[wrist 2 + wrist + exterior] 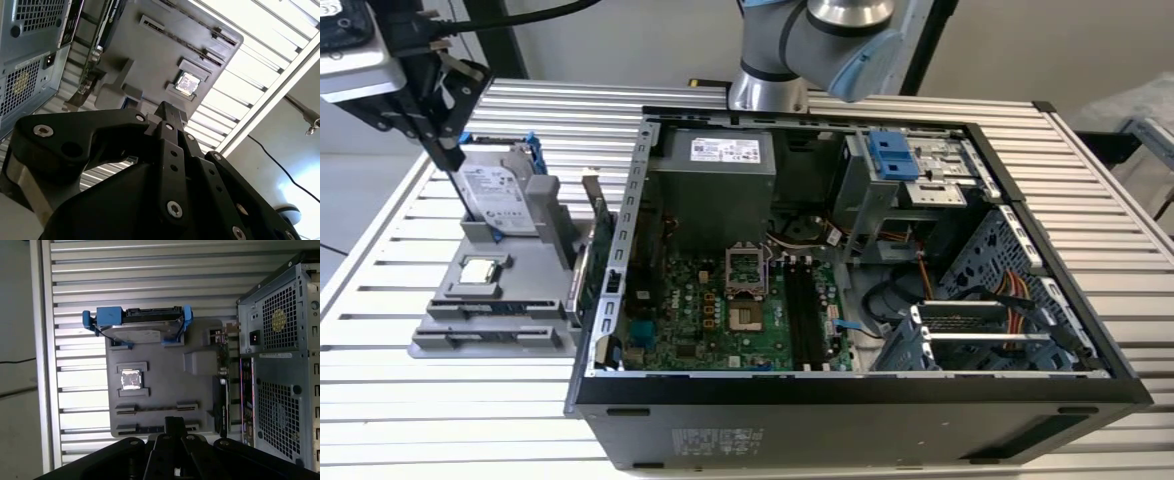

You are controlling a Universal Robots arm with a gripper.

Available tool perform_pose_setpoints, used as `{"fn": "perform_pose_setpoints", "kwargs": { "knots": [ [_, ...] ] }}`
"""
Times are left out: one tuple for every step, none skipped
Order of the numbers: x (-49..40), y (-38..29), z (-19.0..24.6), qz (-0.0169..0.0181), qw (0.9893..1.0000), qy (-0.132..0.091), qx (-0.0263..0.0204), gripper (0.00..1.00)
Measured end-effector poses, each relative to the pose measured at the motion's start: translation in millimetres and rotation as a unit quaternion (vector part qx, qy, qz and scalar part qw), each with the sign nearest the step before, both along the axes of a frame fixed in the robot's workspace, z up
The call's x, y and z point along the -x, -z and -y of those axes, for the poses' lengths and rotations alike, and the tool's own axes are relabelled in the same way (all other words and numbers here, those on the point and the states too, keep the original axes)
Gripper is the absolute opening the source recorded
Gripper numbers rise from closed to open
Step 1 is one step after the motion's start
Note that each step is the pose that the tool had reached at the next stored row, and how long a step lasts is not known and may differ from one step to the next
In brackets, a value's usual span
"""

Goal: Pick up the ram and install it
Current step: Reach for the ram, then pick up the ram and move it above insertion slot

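The ram (150, 429) shows as a thin, dark bluish strip seen edge-on; its chips cannot be made out. It sits in 1 of the long slots of the grey holder (520, 300), at the end far from the hard drive (500, 195), which stands on edge in a blue caddy. A CPU (480, 270) lies in the pocket between them. The ram's long axis runs parallel to the drive. The gripper (451, 160) hangs above the holder, fingers together, gripping nothing. Beside the holder stands the open case (854, 400) with its motherboard (707, 310).
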State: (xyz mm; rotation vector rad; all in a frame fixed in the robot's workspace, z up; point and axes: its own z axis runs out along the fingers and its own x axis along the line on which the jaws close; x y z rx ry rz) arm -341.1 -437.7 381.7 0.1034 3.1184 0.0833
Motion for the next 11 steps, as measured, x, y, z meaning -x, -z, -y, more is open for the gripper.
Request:
{"fn": "perform_pose_setpoints", "kwargs": {
  "knots": [
    [-0.1, 0.0, 0.9, 0.0000, 1.0000, 0.000, 0.0000, 0.00],
    [0.0, -0.1, 1.5, 0.0000, 1.0000, 0.000, 0.0000, 0.00],
    [0.0, -0.1, 1.6, -0.0001, 1.0000, 0.000, 0.0000, 0.00],
    [0.0, -0.1, 1.6, 0.0000, 1.0000, 0.000, 0.0000, 0.00],
    [-0.1, 0.0, 1.8, 0.0000, 1.0000, 0.000, 0.0000, 0.00],
    [0.0, 0.0, 1.9, 0.0000, 1.0000, 0.000, 0.0000, 0.00],
    [-0.1, 0.0, 2.0, 0.0000, 1.0000, 0.000, 0.0000, 0.00],
    [-0.1, 0.0, 2.0, 0.0000, 1.0000, 0.000, 0.0000, 0.00],
    [-0.1, 0.0, 2.0, 0.0000, 1.0000, 0.000, 0.0000, 0.00],
    [-0.1, 0.0, 2.0, 0.0000, 1.0000, 0.000, 0.0000, 0.00],
    [-0.1, 0.0, 2.0, 0.0000, 1.0000, 0.000, 0.0000, 0.00]
  ]
}}
